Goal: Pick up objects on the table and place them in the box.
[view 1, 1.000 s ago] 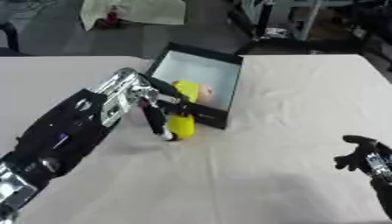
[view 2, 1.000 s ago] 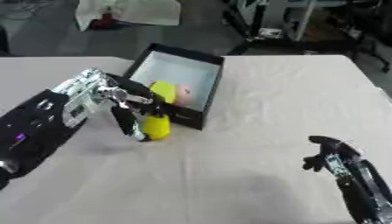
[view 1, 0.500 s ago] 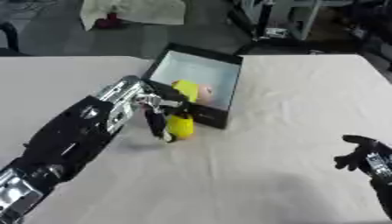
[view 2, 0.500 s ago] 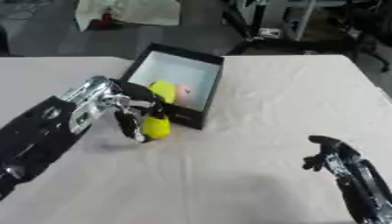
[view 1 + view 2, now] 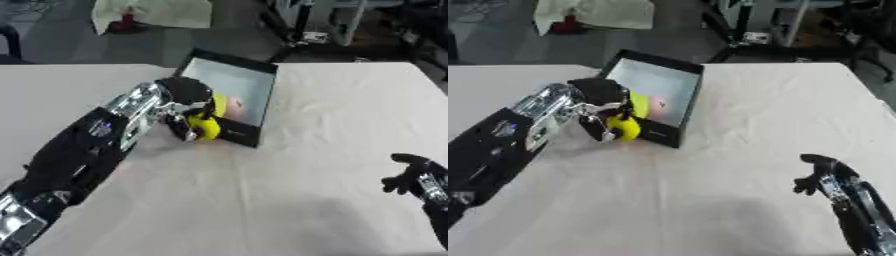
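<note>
The left hand (image 5: 188,102) has its fingers curled around the yellow object (image 5: 208,127) at the near wall of the box (image 5: 229,80), so next it must lift it over that wall and release inside.

My head stereo pair looks down and forward over white table (image 5: 289,190). Both eyes share black box (image 5: 229,89), my left hand (image 5: 188,107), my right hand (image 5: 820,175). Right eye shifts scene slightly leftward. Cluttered floor beyond far edge.
</note>
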